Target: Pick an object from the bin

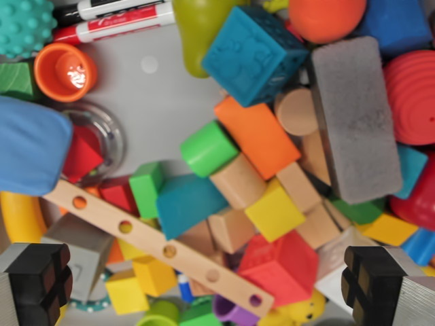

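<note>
Between the pads: red block (280, 266), low centre-right, atop the bin (153, 88) pile.
Hand (207, 282): spread wide, holding nothing.
Wooden strip (160, 246): long axis slanting from left toward near right, just left of block.

grey sponge block (353, 122) | holed wooden strip (163, 248) | red marker (122, 27)

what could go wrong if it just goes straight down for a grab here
1. The pile is packed tight: the open gripper hangs over the red block, which touches the yellow block, so a finger may land on a neighbour instead of beside it.
2. The holed wooden strip lies slanted across the pile; a finger striking it could lever blocks aside.
</note>
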You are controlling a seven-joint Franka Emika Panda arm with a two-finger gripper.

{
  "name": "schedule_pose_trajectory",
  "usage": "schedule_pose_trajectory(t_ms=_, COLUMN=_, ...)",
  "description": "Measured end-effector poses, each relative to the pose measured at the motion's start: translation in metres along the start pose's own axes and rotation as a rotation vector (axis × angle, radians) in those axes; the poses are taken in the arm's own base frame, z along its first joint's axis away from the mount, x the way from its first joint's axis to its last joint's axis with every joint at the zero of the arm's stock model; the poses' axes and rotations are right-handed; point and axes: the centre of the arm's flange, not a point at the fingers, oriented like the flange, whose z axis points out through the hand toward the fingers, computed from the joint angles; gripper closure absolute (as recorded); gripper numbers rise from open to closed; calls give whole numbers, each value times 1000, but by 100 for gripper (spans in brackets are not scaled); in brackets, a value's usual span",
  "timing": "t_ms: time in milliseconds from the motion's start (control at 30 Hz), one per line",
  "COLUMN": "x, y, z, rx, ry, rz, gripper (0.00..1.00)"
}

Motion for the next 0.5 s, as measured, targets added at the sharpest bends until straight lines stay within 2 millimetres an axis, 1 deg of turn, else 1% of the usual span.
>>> schedule_pose_trajectory(t_ms=500, x=-21, y=-20, z=38, rx=-5, ry=3, rz=-62, gripper=0)
